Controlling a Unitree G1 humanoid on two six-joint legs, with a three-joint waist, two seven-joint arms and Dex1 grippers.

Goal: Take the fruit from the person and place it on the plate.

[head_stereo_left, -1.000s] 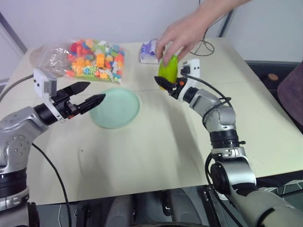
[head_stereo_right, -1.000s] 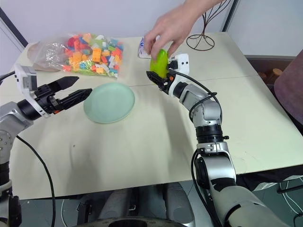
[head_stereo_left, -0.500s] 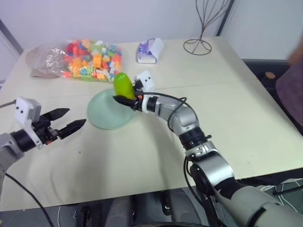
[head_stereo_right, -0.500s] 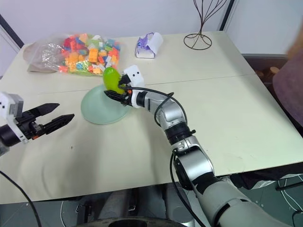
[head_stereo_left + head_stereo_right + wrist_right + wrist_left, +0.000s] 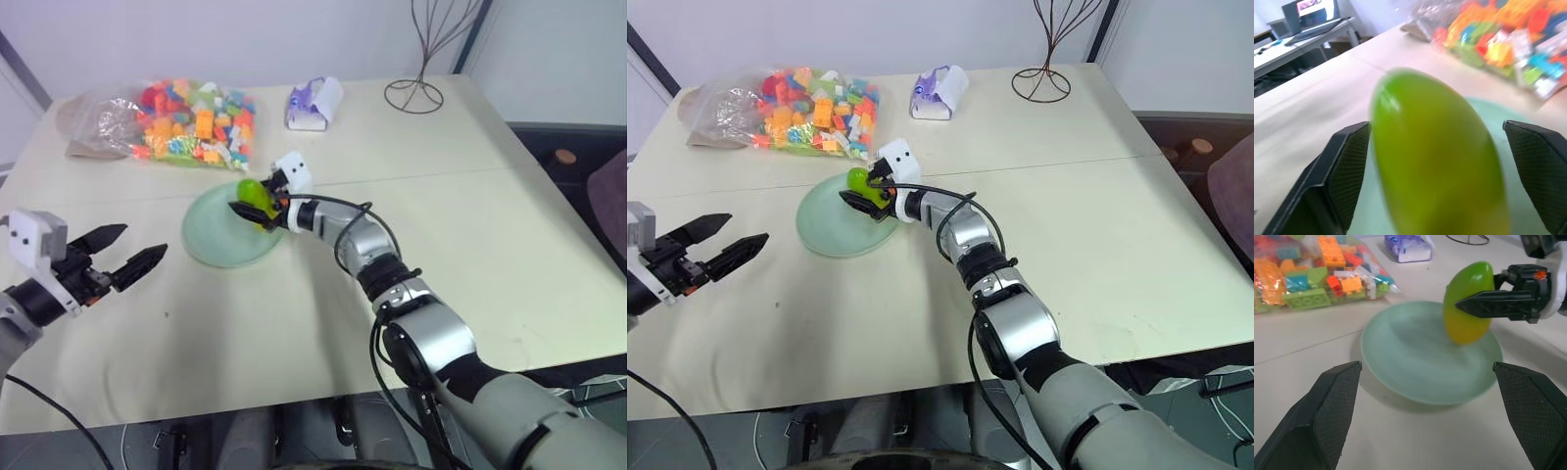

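The fruit is seen over the plate, at its right-hand rim, standing on end and tilted, its lower tip touching or just above the plate surface; which cannot be told. The right gripper is set about the fruit with its fingers spread wide, a gap showing on each side in the right wrist view. The plate lies toward the desk's far left part, just beside a bag of bricks at the far left corner. The left gripper is held parted near the left edge, well apart from the plate. Bare desk is left along the near edge and right side.
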